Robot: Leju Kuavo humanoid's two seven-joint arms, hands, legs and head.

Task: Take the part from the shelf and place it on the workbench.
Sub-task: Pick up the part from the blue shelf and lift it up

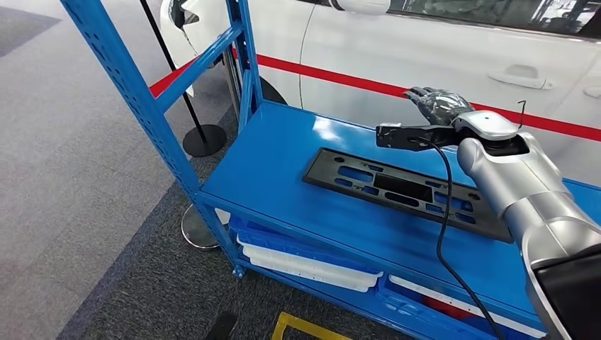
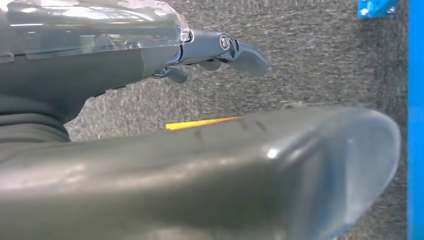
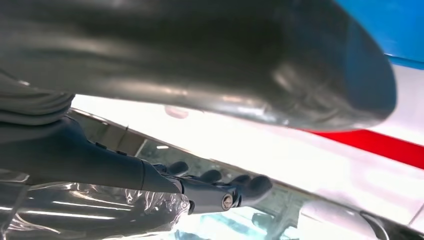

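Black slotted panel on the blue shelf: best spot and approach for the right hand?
Judging from the head view: grip the black panel by its long far edge, coming from above. It lies flat on the blue shelf, long and thin, and the right hand hovers open just beyond that edge.

- The part [image 1: 407, 190] lies on the blue shelf [image 1: 283, 163]; its right end is hidden behind the right arm [image 1: 531, 205]
- The right hand [image 1: 439, 105] is small and dark in the head view; its fingers [image 3: 220, 185] are open and stretched out
- The trays [image 1: 312, 265] on the lower level are cut off by the shelf's edge
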